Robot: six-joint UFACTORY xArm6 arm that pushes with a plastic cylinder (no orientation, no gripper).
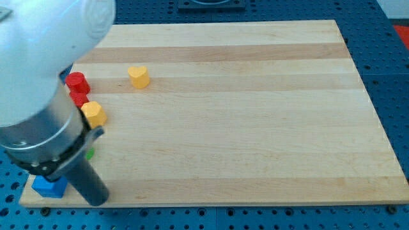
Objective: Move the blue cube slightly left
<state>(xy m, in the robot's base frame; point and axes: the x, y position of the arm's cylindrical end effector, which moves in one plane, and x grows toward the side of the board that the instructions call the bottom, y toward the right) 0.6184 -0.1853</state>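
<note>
The blue cube (50, 186) sits at the board's bottom left corner, partly hidden under the arm's grey body (38, 121). My dark rod slants down to the view's right, and my tip (96, 199) rests near the board's bottom edge. The tip is just to the right of the blue cube, about one cube's width away. I cannot tell whether the rod touches the cube.
Two red blocks (77, 82) (79, 98) and a yellow block (94, 114) are clustered at the left edge. A yellow heart-shaped block (138, 76) lies further right near the top. A sliver of a green block (89, 153) shows beside the arm. The wooden board (255, 128) lies on a blue perforated base.
</note>
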